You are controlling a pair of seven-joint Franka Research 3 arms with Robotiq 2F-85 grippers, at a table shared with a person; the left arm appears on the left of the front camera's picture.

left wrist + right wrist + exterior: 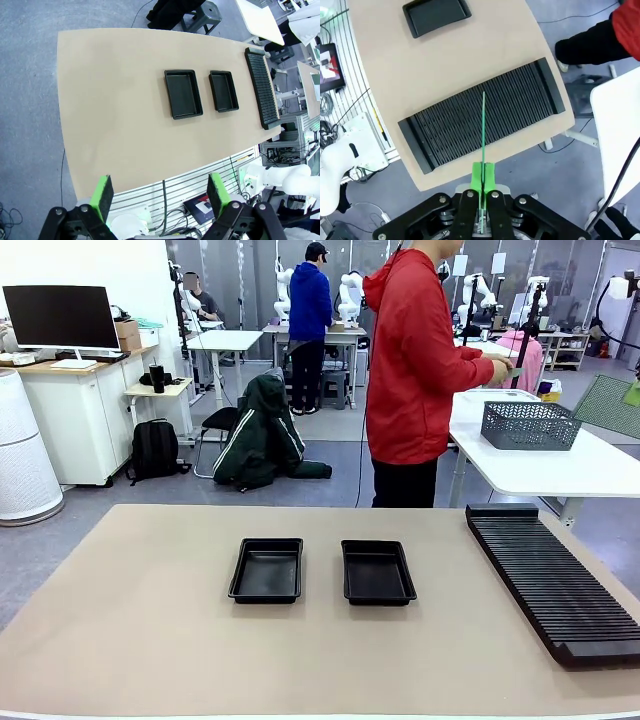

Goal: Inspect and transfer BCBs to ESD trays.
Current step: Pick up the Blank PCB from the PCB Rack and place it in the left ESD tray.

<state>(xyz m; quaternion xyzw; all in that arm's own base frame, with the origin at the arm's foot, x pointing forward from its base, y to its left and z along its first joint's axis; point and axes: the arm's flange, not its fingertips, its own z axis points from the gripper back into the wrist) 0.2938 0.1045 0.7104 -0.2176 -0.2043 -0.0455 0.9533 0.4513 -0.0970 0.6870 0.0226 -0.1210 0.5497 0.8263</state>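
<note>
Right gripper (482, 174) clamped on thin BCB (483, 125) edge-on above rack (445, 130); left gripper (160, 191) wide, empty

table (150, 640): plain tan, matt, no pattern.
esd trays (266, 598) (380, 600): both solid black, faint sheen on the floors.
rack (555, 590): black, fine parallel ribs running across it, end to end.
left end effector (160, 180): black body, bright green pads (104, 197).
right end effector (483, 172): black body with silver screws, the same bright green pads (477, 177).
bcb (483, 125): seen edge-on, reads as one thin green line against the black ribs.
person: red hooded top (415, 360), black trousers (405, 485).
basket (530, 425): dark grey wire mesh, small diamond weave.
far table (560, 470): white.
floor (60, 550): mottled grey-blue.
</note>
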